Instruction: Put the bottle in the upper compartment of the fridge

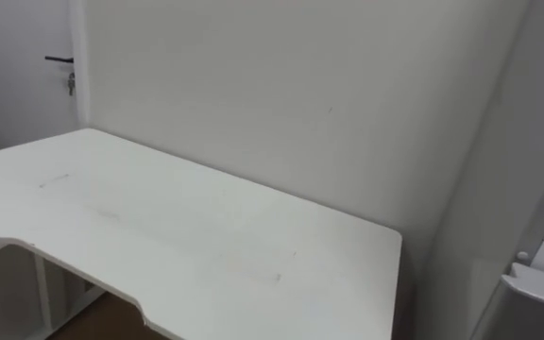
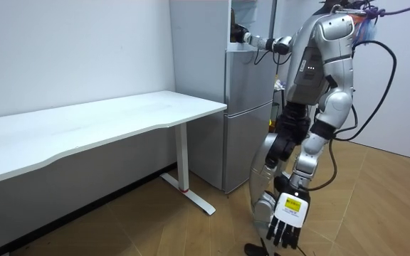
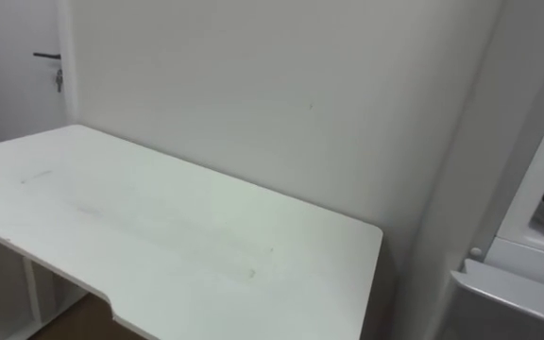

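Robot position: standing on the wooden floor (image 2: pixel 191 227) in front of the fridge (image 2: pixel 248 121), at the end of the tabletop (image 2: pixel 98 124) nearest the fridge.
Head camera: turned towards the tabletop and the white wall (image 1: pixel 300 85) behind it. The fridge is at the 3 to 4 o'clock edge.
Right hand (image 2: pixel 242 34): raised at the end of an outstretched arm, at 12 to 1 o'clock in the room view, at the front edge of the upper fridge (image 2: pixel 253 18).
Right hand state: nearly closed, most likely gripping something; it is too small and dark to show what.
Left hand (image 2: pixel 283 226): hanging low beside the leg, at 5 o'clock in the room view. It is loose and spread, pointing down at the floor and holding nothing.
Bottle: location cannot be told. It cannot be made out at the right hand or inside the upper fridge, and the left hand does not hold it.
Upper fridge: stands open, with a pale interior visible at the 3 o'clock edge of the right eye view.
Lower fridge door (image 2: pixel 251 142): closed.
Tabletop: white, with one side against the wall.
Door handle (image 1: pixel 59 60): dark, at 10 o'clock in the left eye view, beyond the far end of the tabletop.
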`<state>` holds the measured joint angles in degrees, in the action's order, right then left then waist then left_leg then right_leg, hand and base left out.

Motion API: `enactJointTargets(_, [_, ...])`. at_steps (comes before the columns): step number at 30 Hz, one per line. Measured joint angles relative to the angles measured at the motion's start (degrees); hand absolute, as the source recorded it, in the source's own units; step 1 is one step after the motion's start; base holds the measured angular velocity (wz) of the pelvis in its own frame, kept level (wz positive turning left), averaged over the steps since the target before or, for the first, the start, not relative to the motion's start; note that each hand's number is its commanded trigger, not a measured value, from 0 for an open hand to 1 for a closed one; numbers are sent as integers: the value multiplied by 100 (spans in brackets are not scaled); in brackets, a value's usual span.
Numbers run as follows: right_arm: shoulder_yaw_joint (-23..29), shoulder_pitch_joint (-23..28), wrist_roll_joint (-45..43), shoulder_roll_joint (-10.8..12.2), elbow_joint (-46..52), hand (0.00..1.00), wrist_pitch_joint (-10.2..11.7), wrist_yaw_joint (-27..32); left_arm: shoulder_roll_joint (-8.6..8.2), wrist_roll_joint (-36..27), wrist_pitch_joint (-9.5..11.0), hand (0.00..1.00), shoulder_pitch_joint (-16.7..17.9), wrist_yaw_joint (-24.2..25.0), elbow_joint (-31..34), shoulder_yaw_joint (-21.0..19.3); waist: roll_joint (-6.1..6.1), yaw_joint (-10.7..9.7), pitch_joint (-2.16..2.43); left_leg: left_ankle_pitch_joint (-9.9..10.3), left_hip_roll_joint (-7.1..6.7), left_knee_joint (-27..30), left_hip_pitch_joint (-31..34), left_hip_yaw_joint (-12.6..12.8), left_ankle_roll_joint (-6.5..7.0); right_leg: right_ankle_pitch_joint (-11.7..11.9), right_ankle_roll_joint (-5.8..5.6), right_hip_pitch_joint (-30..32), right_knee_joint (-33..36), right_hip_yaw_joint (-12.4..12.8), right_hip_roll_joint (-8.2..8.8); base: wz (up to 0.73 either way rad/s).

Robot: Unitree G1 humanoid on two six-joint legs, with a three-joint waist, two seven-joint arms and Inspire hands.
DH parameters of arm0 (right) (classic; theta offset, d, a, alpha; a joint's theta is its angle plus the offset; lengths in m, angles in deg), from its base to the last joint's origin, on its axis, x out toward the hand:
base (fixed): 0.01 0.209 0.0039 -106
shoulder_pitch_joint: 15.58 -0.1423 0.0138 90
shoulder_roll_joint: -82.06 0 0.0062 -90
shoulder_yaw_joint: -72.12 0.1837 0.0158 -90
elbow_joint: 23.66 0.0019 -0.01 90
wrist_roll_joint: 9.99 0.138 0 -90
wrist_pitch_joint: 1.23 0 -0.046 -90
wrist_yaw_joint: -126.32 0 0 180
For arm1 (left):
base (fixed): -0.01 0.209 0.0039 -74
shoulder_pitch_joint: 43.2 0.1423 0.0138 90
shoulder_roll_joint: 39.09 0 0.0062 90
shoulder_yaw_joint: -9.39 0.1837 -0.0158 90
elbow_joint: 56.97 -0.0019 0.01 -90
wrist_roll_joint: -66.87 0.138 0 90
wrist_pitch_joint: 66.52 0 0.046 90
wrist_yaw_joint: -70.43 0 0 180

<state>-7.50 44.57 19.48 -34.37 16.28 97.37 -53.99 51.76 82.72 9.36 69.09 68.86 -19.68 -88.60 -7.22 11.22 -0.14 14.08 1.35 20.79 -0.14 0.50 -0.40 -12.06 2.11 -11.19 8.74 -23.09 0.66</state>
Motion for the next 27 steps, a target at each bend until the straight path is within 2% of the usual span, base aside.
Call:
enactJointTargets(2, [3,0,-1,-48,-138,0,-5,-146,4,0,-82,0,3,1,0,-20,-17,-3,12,3,-1,23,1,-3,4,-2,-4,-29,-4,-68,9,11])
enactJointTargets(8, [21,0,-2,-263,-365,0,-241,-485,10,7,-186,0,-55,1,-5,-19,-28,6,20,11,-20,103,55,-78,13,-16,-27,-60,-9,-175,12,12])
enactJointTargets(12, [215,0,-37,-277,-382,0,-390,-744,9,6,-220,0,-54,-11,-9,-24,-27,0,20,11,-20,119,54,-86,13,-14,-24,-82,-8,-230,12,2])
enactJointTargets(27, [253,52,-43,-307,-390,0,-488,-964,9,1,-308,0,-73,-37,-15,-16,11,-49,36,71,-22,193,-18,-112,20,-40,-55,-209,-10,-225,0,1])
